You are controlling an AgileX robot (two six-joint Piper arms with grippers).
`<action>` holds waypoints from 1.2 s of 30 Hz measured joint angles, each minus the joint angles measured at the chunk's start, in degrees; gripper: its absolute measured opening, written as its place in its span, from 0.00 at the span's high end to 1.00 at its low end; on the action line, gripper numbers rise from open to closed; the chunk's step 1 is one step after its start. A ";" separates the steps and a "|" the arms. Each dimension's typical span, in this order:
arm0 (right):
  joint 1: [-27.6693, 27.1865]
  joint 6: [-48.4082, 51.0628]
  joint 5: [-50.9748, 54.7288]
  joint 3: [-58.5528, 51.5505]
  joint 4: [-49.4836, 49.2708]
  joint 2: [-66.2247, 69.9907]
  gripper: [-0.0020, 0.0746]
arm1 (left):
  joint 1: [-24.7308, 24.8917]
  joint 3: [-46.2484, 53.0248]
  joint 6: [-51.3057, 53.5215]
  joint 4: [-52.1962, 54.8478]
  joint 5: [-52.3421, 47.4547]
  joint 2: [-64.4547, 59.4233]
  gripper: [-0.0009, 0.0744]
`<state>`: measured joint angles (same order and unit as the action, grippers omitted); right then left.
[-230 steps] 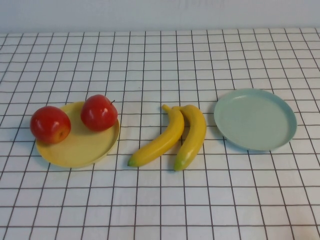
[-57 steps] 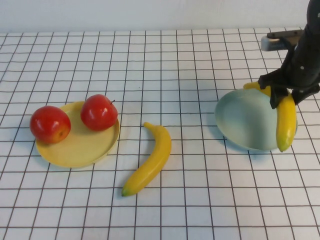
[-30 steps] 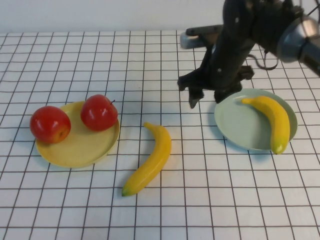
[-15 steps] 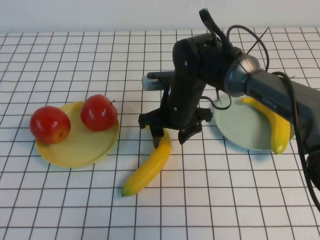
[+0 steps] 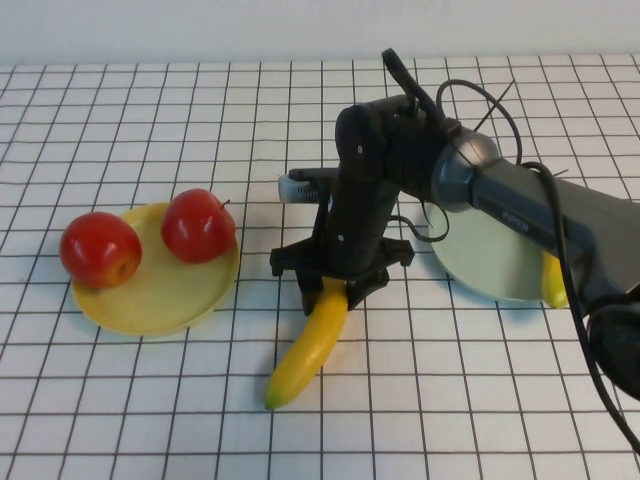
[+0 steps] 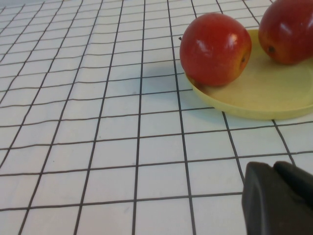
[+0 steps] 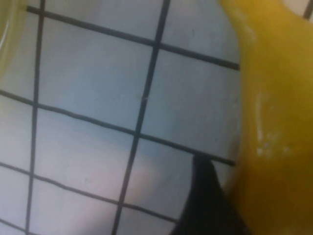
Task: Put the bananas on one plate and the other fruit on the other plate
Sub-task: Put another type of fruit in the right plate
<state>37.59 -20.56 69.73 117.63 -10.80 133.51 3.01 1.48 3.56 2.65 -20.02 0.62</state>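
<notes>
At table centre, the right gripper (image 5: 332, 288) stands over the far end of a banana (image 5: 305, 345), jaws closing on it (one dark finger (image 7: 208, 196) touches its side). The second banana (image 5: 553, 282) lies on the blue-green plate (image 5: 480, 262) at right. Two apples (image 5: 198, 225) (image 5: 100, 249) sit on the yellow plate (image 5: 160, 290) at left. The left gripper (image 6: 279, 198) hovers near that plate; its jaws are shut on nothing.

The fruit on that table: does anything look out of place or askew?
One banana lies on the table cloth between the plates, the right gripper down over its upper end. One apple overhangs the yellow plate's rim. The left gripper hovers near that plate. The other banana is on the blue-green plate.
</notes>
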 joint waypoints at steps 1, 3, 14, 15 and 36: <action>0.00 0.00 -0.09 0.21 0.14 0.00 0.49 | 0.00 0.00 0.00 0.00 0.00 0.00 0.99; 0.00 0.85 0.11 0.63 0.55 0.00 0.56 | 0.00 0.00 0.00 0.00 0.00 0.00 0.99; -4.51 11.41 0.69 3.86 5.55 -5.94 0.56 | 0.00 0.00 0.00 0.00 0.00 0.00 0.99; -5.64 12.18 0.69 3.86 5.97 -6.36 0.56 | 0.00 0.00 0.00 0.00 0.00 0.00 0.99; -18.68 25.12 0.91 3.86 12.04 -2.59 0.42 | 0.00 0.00 0.00 0.00 0.00 0.00 0.99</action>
<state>18.91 4.56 70.64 121.49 1.25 130.92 3.01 1.48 3.56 2.65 -20.02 0.62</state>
